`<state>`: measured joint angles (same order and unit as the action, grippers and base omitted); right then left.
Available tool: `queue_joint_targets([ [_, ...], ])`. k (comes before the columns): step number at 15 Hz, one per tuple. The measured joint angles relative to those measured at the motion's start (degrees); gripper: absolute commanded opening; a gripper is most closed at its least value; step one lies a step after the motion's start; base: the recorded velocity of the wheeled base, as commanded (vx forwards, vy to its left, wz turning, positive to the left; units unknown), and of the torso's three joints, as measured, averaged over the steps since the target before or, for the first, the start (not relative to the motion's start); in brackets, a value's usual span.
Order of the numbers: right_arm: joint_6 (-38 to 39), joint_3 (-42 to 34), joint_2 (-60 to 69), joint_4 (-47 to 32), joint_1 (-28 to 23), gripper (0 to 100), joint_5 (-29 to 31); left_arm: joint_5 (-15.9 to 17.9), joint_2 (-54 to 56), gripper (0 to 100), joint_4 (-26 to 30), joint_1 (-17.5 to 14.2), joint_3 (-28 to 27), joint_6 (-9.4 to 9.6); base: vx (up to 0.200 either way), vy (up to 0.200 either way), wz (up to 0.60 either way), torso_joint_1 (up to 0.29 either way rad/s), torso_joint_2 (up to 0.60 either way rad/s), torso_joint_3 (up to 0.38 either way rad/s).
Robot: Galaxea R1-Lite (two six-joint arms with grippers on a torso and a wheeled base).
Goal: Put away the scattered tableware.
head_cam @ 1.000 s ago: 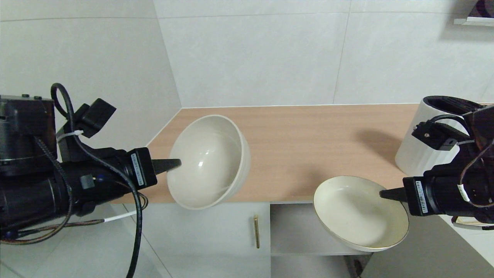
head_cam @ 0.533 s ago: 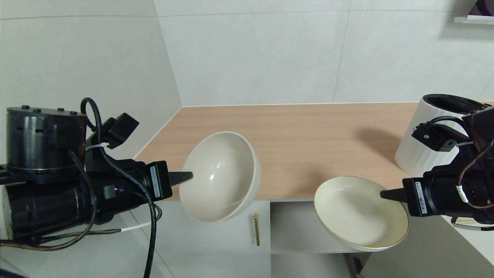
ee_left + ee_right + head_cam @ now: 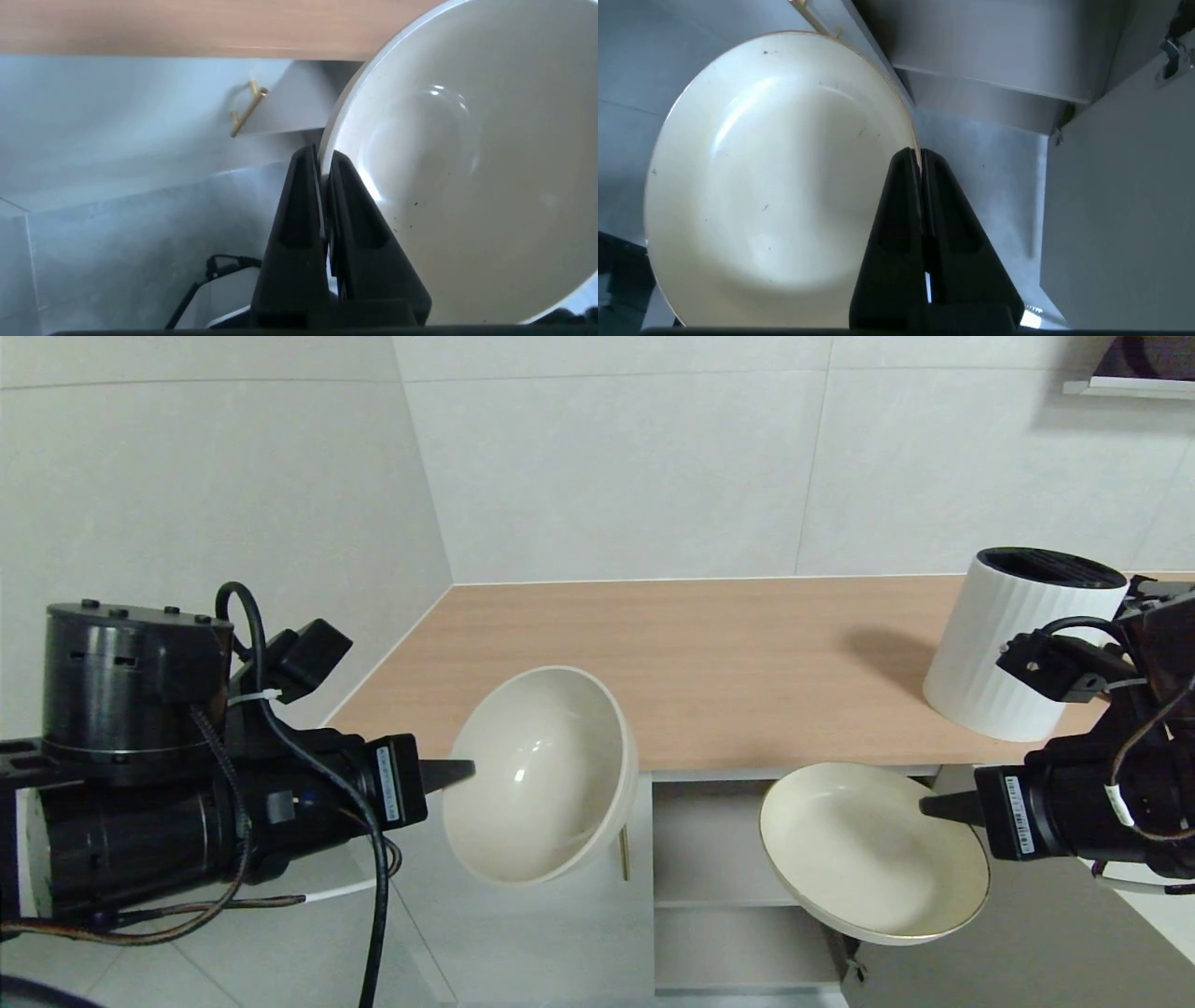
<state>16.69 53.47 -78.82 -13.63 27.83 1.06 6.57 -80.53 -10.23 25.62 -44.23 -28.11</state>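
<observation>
Left gripper (image 3: 465, 770), clamped on the bowl (image 3: 541, 784), is holding still by the counter (image 3: 709, 663) edge; right gripper (image 3: 926, 805) is pinching the plate (image 3: 868, 854) by the open cabinet (image 3: 705, 863); shelving looks close.

There is one deep bowl (image 3: 537, 775), one shallow plate (image 3: 868, 849), one white ribbed canister (image 3: 1013, 644), one brass cabinet handle (image 3: 624, 866), one wooden desk (image 3: 709, 663), and two claws: the left claw (image 3: 457, 770) and the right claw (image 3: 934, 805)
</observation>
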Motion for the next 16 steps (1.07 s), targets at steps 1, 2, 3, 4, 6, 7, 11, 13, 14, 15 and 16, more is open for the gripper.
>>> queue_joint_targets([
  [1,-0.02,0.05,-0.11,0.02,-0.02,0,0.02,0.05,-0.09,0,-0.02,0.0,0.0,0.0,0.0,0.0,0.0,0.0,0.0,0.0],
  [2,0.0,0.06,-0.2,0.0,-0.13,0,0.0,0.07,-0.22,0,-0.04,0.06,0.0,0.0,0.0,0.0,0.0,0.0,0.0,0.0],
  [3,0.0,0.06,-0.39,0.09,-0.24,0,0.0,0.07,-0.37,0,-0.04,0.06,0.0,0.01,0.0,0.0,0.0,0.0,0.0,0.0],
  [4,0.0,0.06,-0.67,0.63,-0.3,0,-0.02,0.05,-0.48,0,-0.02,0.06,0.0,0.01,0.0,0.0,0.0,0.0,0.0,0.0],
  [6,0.06,-0.05,-1.5,1.38,-0.35,0,-0.02,0.07,-0.65,0,-0.04,0.04,-0.01,0.0,0.0,0.0,0.0,0.0,0.0,0.0],
  [7,0.09,-0.06,-1.88,1.38,-0.35,0,0.0,0.12,-0.72,0,-0.02,0.04,-0.06,0.01,0.0,0.0,0.0,0.0,0.0,0.0],
  [11,0.09,-0.13,-2.79,1.43,-0.57,0,-0.02,0.1,-0.83,0,-0.02,0.06,-0.1,0.0,0.0,0.0,0.0,-0.109,0.26,0.145],
  [13,0.11,-0.13,-2.9,1.45,-0.63,0,0.0,0.1,-0.84,0,-0.04,0.06,-0.09,0.01,0.0,0.0,0.0,-0.193,0.48,0.259],
  [14,0.11,-0.11,-2.97,1.43,-0.68,0,0.02,0.1,-0.84,0,-0.02,0.11,-0.04,0.0,0.0,0.0,0.0,-0.198,0.49,0.286],
  [15,0.09,-0.11,-2.99,1.43,-0.68,0,0.0,0.1,-0.87,0,-0.04,0.12,-0.04,0.0,0.0,0.0,0.0,-0.198,0.49,0.29],
  [16,0.11,-0.09,-3.04,1.45,-0.68,0,0.0,0.12,-0.87,0,-0.04,0.12,-0.04,0.0,0.0,0.0,0.0,-0.188,0.49,0.3],
])
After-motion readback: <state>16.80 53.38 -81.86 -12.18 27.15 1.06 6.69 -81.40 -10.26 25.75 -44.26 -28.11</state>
